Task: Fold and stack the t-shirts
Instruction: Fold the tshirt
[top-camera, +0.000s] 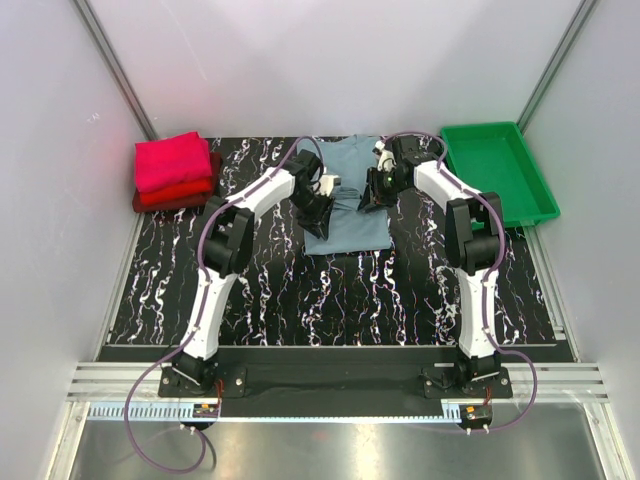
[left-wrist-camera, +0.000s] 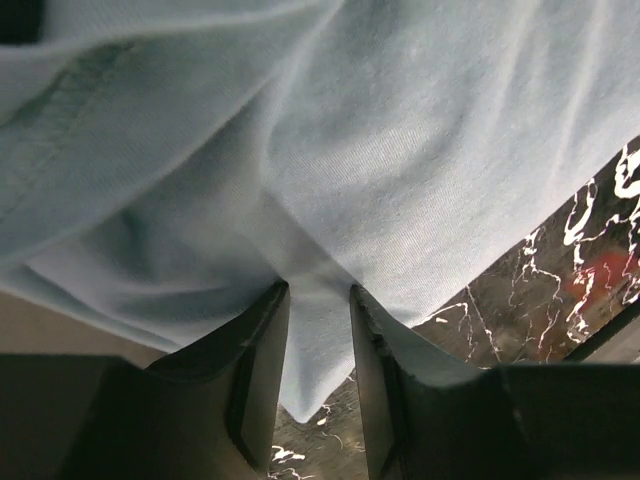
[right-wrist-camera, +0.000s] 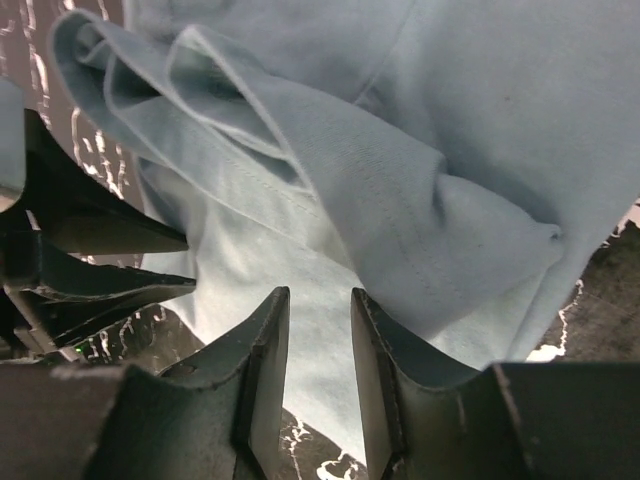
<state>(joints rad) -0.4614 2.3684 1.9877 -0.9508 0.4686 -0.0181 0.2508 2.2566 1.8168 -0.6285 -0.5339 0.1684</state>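
Observation:
A dusty grey-blue t-shirt (top-camera: 350, 225) lies partly folded at the middle back of the marbled table, and both arms meet over it. My left gripper (top-camera: 320, 207) is at its left edge. In the left wrist view the jaws (left-wrist-camera: 318, 290) are partly open over the shirt (left-wrist-camera: 400, 150), a corner of which hangs down between them. My right gripper (top-camera: 372, 197) is at the shirt's right edge. Its jaws (right-wrist-camera: 318, 292) stand apart over rumpled cloth (right-wrist-camera: 480, 150). A folded magenta-pink t-shirt (top-camera: 172, 162) rests on a red one (top-camera: 180, 193) at the back left.
A green plastic tray (top-camera: 497, 172) stands at the back right. White walls close in the table on three sides. The black marbled tabletop (top-camera: 330, 300) stretches between the shirt and the arm bases. The left arm's dark fingers (right-wrist-camera: 90, 225) show at the left of the right wrist view.

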